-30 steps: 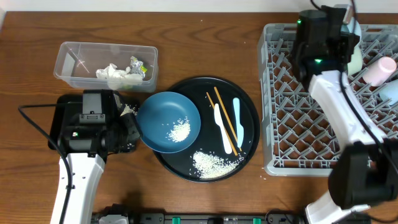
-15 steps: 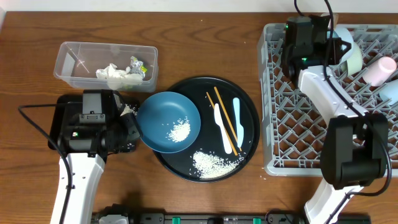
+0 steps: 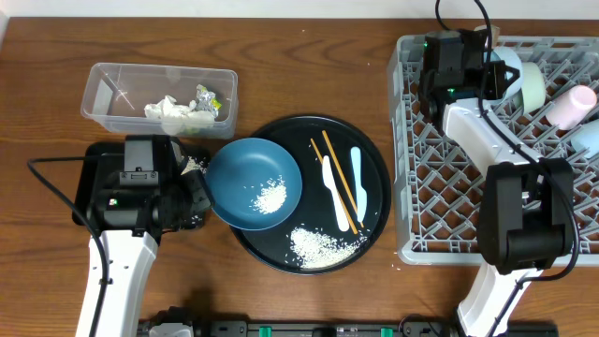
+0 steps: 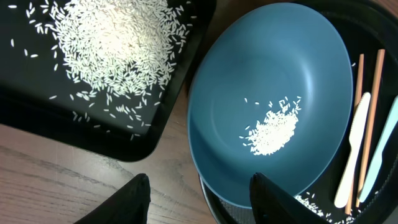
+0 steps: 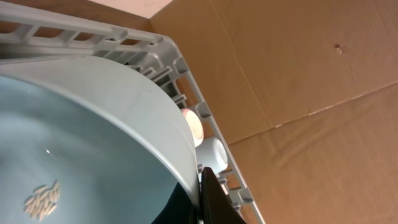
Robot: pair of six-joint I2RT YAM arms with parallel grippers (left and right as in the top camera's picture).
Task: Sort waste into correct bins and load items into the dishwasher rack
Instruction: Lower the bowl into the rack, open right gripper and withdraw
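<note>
**Big round dark-blue bowl (image 3: pixel 255 183) on round black tray's (image 3: pixel 374 187) left rim**

Loose white rice (image 4: pixel 270 134) lies inside it. Left fingers (image 4: pixel 138 199) stand apart beside it, empty. Right fingers (image 5: pixel 211 199), closed on a light-blue bowl's rim, hover by the mint-green bowl (image 3: pixel 532 84) in the light-grey lattice rack (image 3: pixel 440 178).

Overhead looks straight down from far off and takes in the whole table (image 3: pixel 309 56). Left wrist looks down, close, on the dark-blue bowl (image 4: pixel 267 99) and black tray (image 4: pixel 37 124); overhead shares that bowl mid-frame. Right wrist sits very close against the light-blue bowl (image 5: pixel 93 124), facing up past the rack (image 5: pixel 186 68); overhead shares both, upper right.
</note>
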